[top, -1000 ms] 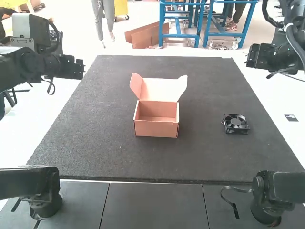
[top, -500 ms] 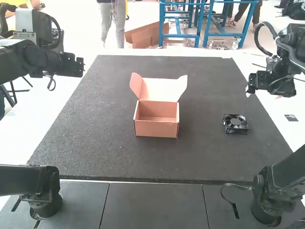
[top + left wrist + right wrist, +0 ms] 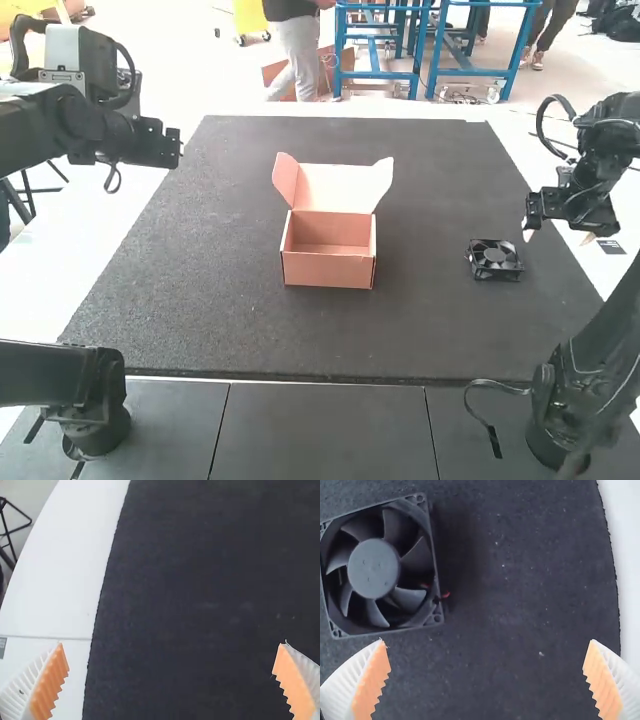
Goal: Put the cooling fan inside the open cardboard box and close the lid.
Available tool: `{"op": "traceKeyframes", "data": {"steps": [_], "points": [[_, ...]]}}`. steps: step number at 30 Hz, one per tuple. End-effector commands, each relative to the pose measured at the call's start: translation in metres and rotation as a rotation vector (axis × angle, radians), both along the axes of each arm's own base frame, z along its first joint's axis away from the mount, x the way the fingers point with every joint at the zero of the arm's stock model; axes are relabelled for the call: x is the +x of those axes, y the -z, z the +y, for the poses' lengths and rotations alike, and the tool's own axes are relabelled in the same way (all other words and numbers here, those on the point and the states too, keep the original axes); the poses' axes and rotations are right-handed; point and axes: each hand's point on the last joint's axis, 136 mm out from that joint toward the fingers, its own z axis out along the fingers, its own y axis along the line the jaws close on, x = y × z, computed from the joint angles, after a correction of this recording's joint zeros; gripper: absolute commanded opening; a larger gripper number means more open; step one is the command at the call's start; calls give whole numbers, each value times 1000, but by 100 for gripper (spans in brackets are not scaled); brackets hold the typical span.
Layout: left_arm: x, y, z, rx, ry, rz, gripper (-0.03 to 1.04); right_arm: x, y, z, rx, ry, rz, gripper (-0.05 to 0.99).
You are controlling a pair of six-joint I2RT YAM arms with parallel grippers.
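One fan [image 3: 494, 259] lies flat on the black mat [image 3: 200, 250], blades facing up, at about 4 o'clock from the box [image 3: 329, 250] and well apart from it. The right gripper [image 3: 556, 230] hangs above the mat near its 3 o'clock edge, at roughly 2 o'clock from the fan and close to it without touching. In the right wrist view the fan [image 3: 380, 565] sits ahead of the right gripper [image 3: 485, 680], off toward one finger rather than centred in the gap. The ribbed fingers [image 3: 370, 677] stand wide apart with nothing between them but mat. A short red wire [image 3: 442, 595] shows at one corner of the fan.

One cardboard box stands in the middle of the mat. It is open, its lid upright along the 12 o'clock side with a tab at each end.

The left gripper [image 3: 165, 145] is at 10 o'clock from the box, over the mat's 9 o'clock edge. In its wrist view the left gripper [image 3: 170, 680] is spread wide, one finger [image 3: 47, 680] above the white table [image 3: 60, 555], the other above the mat.
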Motion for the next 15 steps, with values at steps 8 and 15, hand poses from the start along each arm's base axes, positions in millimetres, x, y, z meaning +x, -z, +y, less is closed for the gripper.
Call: {"op": "traceKeyframes", "data": {"steps": [8, 15], "points": [[4, -10, -5, -7, 5, -23, 97, 18, 24, -1, 7, 0, 18, 89], [4, -11, -5, -10, 7, -25, 97, 29, 39, 1, 16, -9, 40, 89]]}}
